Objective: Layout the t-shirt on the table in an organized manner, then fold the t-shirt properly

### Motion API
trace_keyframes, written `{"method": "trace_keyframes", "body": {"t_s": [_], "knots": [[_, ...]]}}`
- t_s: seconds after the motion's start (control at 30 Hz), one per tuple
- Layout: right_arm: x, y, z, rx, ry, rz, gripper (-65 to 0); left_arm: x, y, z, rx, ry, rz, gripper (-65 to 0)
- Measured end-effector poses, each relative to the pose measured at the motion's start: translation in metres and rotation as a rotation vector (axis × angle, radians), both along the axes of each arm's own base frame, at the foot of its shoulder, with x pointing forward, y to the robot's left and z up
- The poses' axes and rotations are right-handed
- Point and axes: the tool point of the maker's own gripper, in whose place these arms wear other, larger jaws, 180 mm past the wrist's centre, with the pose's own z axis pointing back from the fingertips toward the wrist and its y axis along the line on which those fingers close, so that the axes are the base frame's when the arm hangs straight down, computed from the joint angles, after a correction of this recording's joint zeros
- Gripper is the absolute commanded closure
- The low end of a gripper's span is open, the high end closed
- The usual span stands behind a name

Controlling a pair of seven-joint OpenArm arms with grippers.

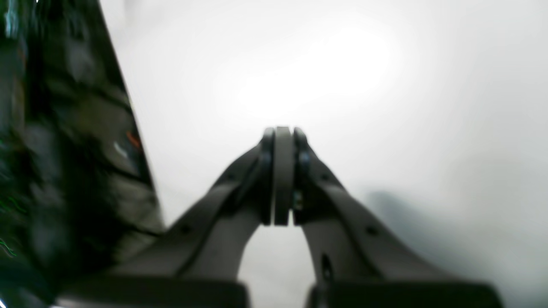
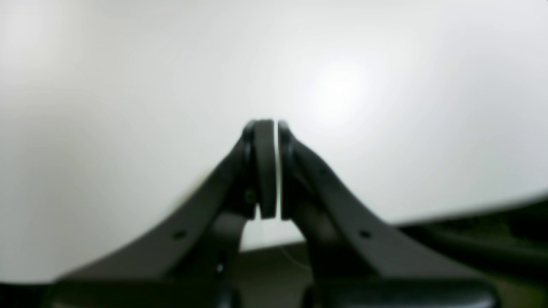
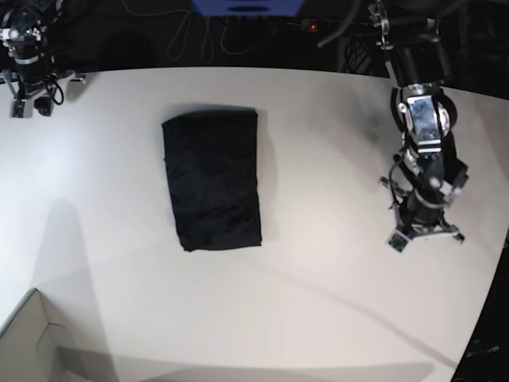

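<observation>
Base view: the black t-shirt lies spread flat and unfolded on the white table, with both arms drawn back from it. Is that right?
Not quite. In the base view the t-shirt is folded into a compact rectangle, not spread out unfolded. The rest holds: it lies on the white table, and both arms are drawn back from it.

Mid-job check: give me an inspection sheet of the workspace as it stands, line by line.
Surface: big matte white table, curved edge.
Job's things: plain black fabric t-shirt folded into a neat rectangle, lying flat left of centre.
Clutter: pale cardboard box corner at the near left edge.
Grippers: left gripper shut, empty, over bare table; right gripper shut, empty, at the table's far left corner.
Cables: dark cables behind the far edge.
Surroundings: dark, with a blue object at the back.
</observation>
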Motion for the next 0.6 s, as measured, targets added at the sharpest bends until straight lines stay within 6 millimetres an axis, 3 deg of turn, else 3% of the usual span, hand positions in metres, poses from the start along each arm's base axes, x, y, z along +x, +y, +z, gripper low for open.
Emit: {"method": "trace_keyframes", "body": {"t_s": [0.13,0.2,0.3,0.47,0.53,0.6], "knots": [[-0.032,-0.024,-0.004,0.003,0.016,-0.131,0.0,-0.046,0.032,-0.015,-0.1,0.016,0.13,-0.1],[-0.041,-0.027,-0.009,0.014,0.024,-0.158,0.0,-0.069,0.054,-0.012,-0.099,0.002,0.198,-0.1],[-0.055,-0.029,-0.024,0.053,0.046,-0.198,0.0,-0.107,0.07,-0.012,-0.102,0.024,0.277,-0.1],[-0.09,-0.031,-0.06,0.136,0.133,-0.276,0.0,-0.172,0.077,-0.018,-0.178,0.073,0.361,-0.1],[-0.096,-0.033,-0.068,0.156,0.145,-0.291,0.0,-0.204,0.087,-0.025,-0.189,0.111,0.414,-0.1],[-0.096,-0.032,-0.072,0.168,0.141,-0.297,0.0,-0.235,0.082,-0.036,-0.239,0.161,0.442,-0.1]]}}
